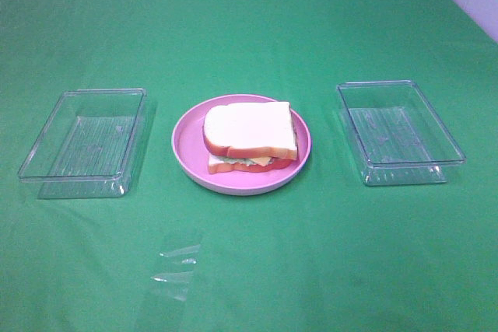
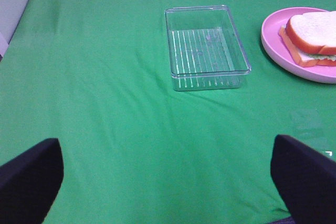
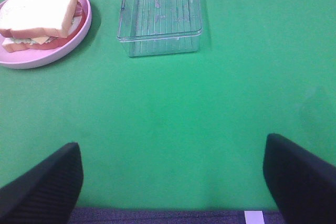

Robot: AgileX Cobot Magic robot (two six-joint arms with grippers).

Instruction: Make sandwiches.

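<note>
Either side of the plated sandwich (image 1: pixel 250 138) sit clear trays (image 1: pixel 84 141).

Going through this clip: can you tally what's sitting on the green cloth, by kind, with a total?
Clear plastic trays: 2, one left and one right of the plate, both holding nothing
Pink plate: 1
Sandwich on the plate: 1
Total: 4

Exterior high cam looks down at the green cloth (image 1: pixel 249 270) from the front, plate (image 1: pixel 187 149) centred. Each wrist cam sits low and back, facing forward over its own clear tray (image 2: pixel 207 45) (image 3: pixel 160 17). All three views share the plate with the sandwich (image 1: pixel 250 134).
</note>
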